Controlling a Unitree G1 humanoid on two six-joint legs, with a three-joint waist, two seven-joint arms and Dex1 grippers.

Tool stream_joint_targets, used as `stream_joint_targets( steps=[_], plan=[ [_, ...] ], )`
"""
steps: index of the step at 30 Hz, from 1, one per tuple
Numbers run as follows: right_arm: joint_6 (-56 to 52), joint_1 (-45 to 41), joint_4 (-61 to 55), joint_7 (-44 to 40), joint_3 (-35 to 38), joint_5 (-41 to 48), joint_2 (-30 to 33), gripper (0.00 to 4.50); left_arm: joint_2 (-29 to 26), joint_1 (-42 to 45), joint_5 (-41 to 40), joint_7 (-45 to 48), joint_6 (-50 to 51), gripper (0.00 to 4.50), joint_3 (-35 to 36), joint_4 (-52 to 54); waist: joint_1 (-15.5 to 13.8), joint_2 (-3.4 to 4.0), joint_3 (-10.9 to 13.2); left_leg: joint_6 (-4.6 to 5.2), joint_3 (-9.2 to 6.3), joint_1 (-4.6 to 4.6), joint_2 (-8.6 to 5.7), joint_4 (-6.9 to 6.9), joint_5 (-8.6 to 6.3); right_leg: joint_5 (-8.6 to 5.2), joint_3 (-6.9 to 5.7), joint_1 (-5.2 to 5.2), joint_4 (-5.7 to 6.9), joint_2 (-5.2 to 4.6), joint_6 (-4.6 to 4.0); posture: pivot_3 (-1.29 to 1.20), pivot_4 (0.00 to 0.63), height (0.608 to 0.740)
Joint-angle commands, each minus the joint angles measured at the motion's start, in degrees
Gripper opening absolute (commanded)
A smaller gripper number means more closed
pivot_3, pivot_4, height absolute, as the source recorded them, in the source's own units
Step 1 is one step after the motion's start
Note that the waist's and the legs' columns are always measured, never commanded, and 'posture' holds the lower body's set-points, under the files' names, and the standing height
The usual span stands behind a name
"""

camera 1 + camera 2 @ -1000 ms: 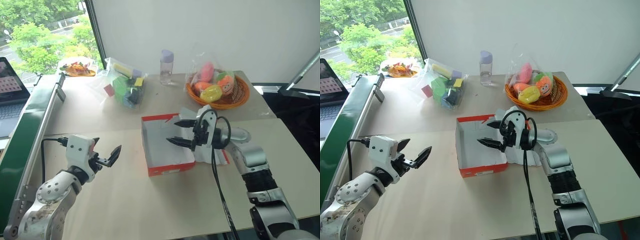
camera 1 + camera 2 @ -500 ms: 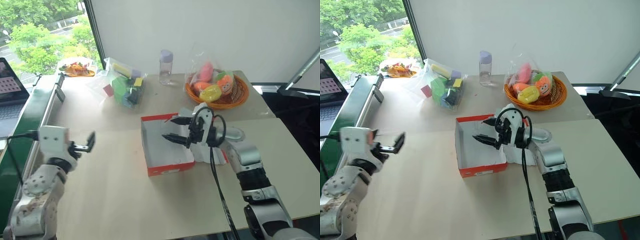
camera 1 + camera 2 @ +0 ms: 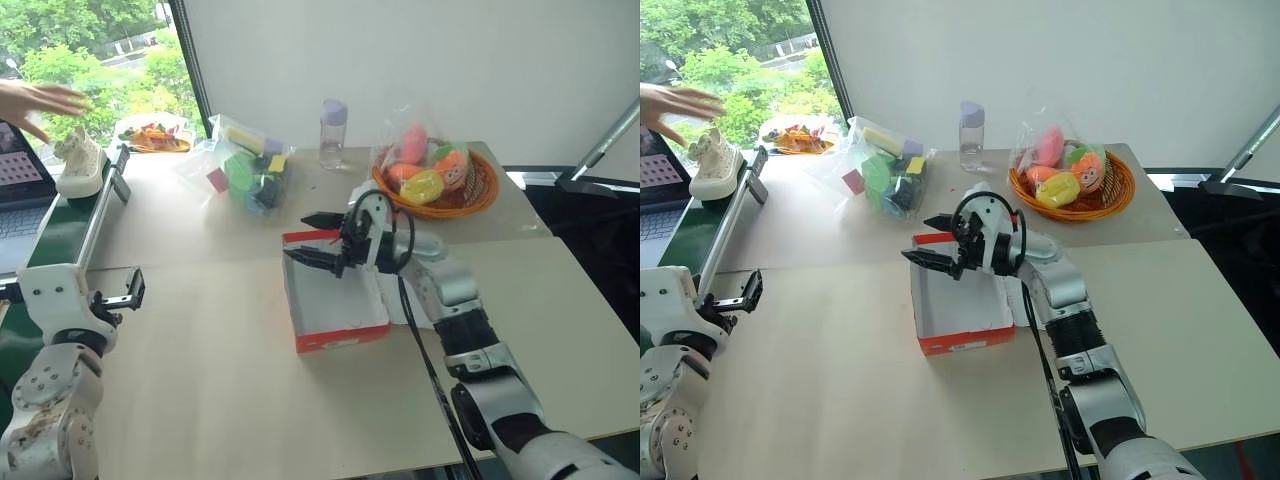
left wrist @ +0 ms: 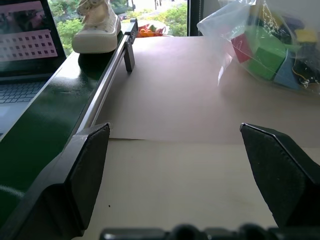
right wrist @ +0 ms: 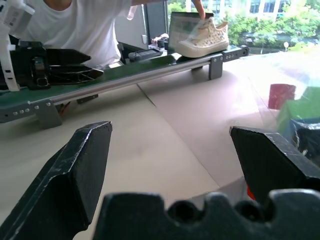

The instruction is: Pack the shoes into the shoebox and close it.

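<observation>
In the left eye view the shoebox (image 3: 330, 300) lies open on the table (image 3: 230, 390), white inside and with nothing in it, ready to be filled. The right gripper (image 3: 310, 240) hangs over the box's far left corner, fingers spread, holding nothing. One shoe (image 3: 80, 160) stands on the green conveyor (image 3: 55, 235), well left of the box, a person's hand (image 3: 40, 100) just above it, probably having set it there for pickup.

In the right eye view the left gripper (image 3: 738, 293) waits spread and empty beside the conveyor, left of the box. Beyond the box, a woven basket (image 3: 1080, 200) holds bagged toys; a clear bag (image 3: 885, 170) holds coloured blocks.

The left wrist view looks toward the shoe between spread fingers.

The right wrist view shows wide fingers, the shoe far off.
</observation>
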State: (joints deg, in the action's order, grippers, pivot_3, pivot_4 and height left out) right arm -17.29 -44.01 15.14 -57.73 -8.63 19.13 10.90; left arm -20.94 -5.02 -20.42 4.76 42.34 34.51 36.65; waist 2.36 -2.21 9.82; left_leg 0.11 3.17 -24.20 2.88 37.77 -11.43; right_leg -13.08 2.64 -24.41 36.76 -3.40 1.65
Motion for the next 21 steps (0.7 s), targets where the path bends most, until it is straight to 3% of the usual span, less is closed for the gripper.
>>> stream_joint_targets(
  steps=[1, 7, 11, 14, 21],
  plan=[
    [2.57, -1.62, 0.52, -3.05, -0.70, 0.18, -0.21, 4.50, -0.34, -0.28, 0.56, -1.38, -1.06, 4.44, 3.36, 0.12, -0.03, 0.00, 0.00, 0.00, 0.00, 0.00, 0.00, 0.00, 0.00, 0.00, 0.00, 0.00, 0.00, -0.01, 0.00, 0.00, 0.150, 0.740],
    [4.20, -4.08, 4.92, -5.11, -2.89, -2.78, 0.23, 4.50, -0.55, -0.79, -1.21, -0.90, -2.09, 4.44, 8.27, -3.21, 0.14, 0.00, 0.00, 0.00, 0.01, 0.01, 0.02, 0.00, 0.00, 0.01, -0.05, -0.02, 0.02, -0.02, -0.03, 0.00, 0.150, 0.740],
    [7.36, -7.00, 10.80, 0.93, -5.83, -11.10, 0.69, 4.50, -1.88, -1.74, -2.58, 1.83, -4.25, 4.44, 11.96, -7.29, 0.30, -0.01, 0.00, -0.02, 0.05, 0.01, 0.04, -0.01, -0.01, 0.03, -0.06, -0.09, 0.02, -0.03, -0.08, 0.00, 0.150, 0.740],
    [6.72, -7.60, 11.42, 0.98, -4.95, -10.56, -0.04, 4.50, -3.10, -2.56, -3.01, 3.31, -5.37, 4.44, 13.21, -9.97, 0.26, -0.01, 0.00, -0.03, 0.06, -0.03, 0.06, -0.03, -0.01, 0.03, -0.07, -0.17, 0.02, -0.04, -0.12, 0.00, 0.150, 0.740],
    [5.75, -6.68, 9.80, 2.36, -5.06, -11.31, -0.69, 4.50, -11.91, -0.46, -2.35, 8.08, -8.16, 4.44, 14.73, -22.19, 0.18, -0.02, 0.00, -0.20, 0.05, -0.10, 0.08, -0.04, -0.12, 0.03, -0.10, -0.28, 0.04, -0.07, -0.16, 0.00, 0.150, 0.740]
  ],
)
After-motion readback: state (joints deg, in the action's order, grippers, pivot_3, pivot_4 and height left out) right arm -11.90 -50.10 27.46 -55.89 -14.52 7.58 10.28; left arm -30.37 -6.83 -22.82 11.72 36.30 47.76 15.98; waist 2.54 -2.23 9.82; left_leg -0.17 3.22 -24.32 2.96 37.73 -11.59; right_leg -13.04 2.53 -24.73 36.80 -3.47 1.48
